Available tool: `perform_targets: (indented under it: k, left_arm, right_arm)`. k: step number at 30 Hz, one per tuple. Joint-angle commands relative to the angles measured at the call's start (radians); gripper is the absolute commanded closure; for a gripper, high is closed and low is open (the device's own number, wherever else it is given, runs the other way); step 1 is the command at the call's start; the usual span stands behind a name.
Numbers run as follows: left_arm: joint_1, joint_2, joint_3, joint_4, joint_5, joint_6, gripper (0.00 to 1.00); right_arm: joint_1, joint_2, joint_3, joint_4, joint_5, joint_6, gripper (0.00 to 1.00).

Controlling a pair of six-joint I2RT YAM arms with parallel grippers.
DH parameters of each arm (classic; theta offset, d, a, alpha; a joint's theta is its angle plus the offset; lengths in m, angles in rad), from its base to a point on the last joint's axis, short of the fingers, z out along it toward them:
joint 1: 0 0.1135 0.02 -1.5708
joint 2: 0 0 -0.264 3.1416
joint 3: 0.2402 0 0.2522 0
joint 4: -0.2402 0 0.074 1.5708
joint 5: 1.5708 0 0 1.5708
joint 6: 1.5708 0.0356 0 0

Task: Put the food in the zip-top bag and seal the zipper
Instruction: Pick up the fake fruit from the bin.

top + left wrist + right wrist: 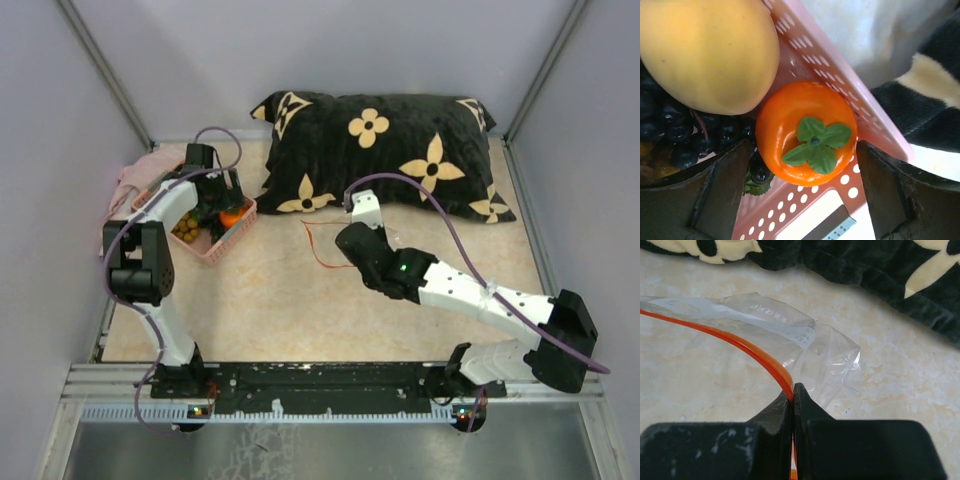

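Reaching into the pink perforated plastic basket (222,246) at the left rear of the beige marbled desk (280,310), the left arm (160,215) has the left jaws spread wide, gripping nothing.

Left wrist view: the two dark fingers (720,200) stand on either side of the round orange toy fruit with a green leafy cap (790,115). This orange fruit lies in the basket against its pink side wall. One finger stands clear of it; contact at the other cannot be determined. A large smooth yellow toy fruit (710,50) lies just beside the orange fruit and touches it. A bunch of dark blue-black toy grapes (670,130) sits at the yellow fruit's lower edge.

Top view: a cluster of small tan-brown balls (185,230) occupies the near-left part of the basket. All food seen lies in the basket. A pink cloth (140,178) lies behind the basket.

The right arm (450,285) stretches well above the centre of the desk. The right jaws are fully closed, pinching the thin red-orange zipper strip (750,347) of the clear floppy zip-top bag (832,352). The strip curves away from the pinch point toward the left of the right wrist view. The bag hangs from the right jaws just in front of the black plush pillow with tan flower patterns (380,150), well apart from the basket. Whether the bag's mouth is open or sealed cannot be told.
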Motion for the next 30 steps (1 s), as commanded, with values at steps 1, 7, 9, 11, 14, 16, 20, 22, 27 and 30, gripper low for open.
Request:
perform_targets:
  k: [1, 7, 9, 11, 14, 16, 20, 22, 27, 30]
  left_arm:
    - [0.002, 0.034, 0.009, -0.036, 0.033, 0.035, 0.08]
    - [-0.016, 0.077, -0.012, -0.046, 0.051, 0.054, 0.09]
    - [-0.025, 0.092, -0.006, -0.049, 0.045, 0.06, 0.09]
    - [-0.026, 0.108, 0.0, -0.049, 0.047, 0.06, 0.08]
    - [-0.027, 0.123, 0.012, -0.045, 0.04, 0.06, 0.08]
    - [-0.027, 0.126, 0.01, -0.031, 0.04, 0.061, 0.09]
    - [-0.027, 0.127, -0.001, -0.011, 0.053, 0.064, 0.12]
    - [-0.028, 0.114, -0.002, -0.019, 0.058, 0.064, 0.16]
    - [-0.031, 0.005, -0.044, -0.029, 0.031, 0.07, 0.29]
    - [-0.031, -0.067, -0.067, -0.03, 0.005, 0.078, 0.38]
  right_arm:
    - [-0.008, -0.012, -0.005, 0.064, 0.019, -0.007, 1.0]
    - [-0.009, -0.003, -0.005, 0.073, 0.003, -0.009, 1.0]
    - [-0.009, -0.004, -0.006, 0.075, -0.003, -0.008, 1.0]
    - [-0.009, -0.009, -0.008, 0.077, -0.008, -0.006, 1.0]
    - [-0.009, -0.017, -0.016, 0.078, -0.013, -0.005, 1.0]
    - [-0.009, -0.023, -0.023, 0.079, -0.016, -0.003, 1.0]
    - [-0.008, -0.023, -0.028, 0.081, -0.021, 0.001, 1.0]
    - [-0.009, -0.023, -0.028, 0.077, -0.025, 0.005, 1.0]
    - [-0.009, -0.036, -0.028, 0.065, -0.028, 0.008, 1.0]
    - [-0.008, -0.045, -0.025, 0.062, -0.026, 0.006, 1.0]
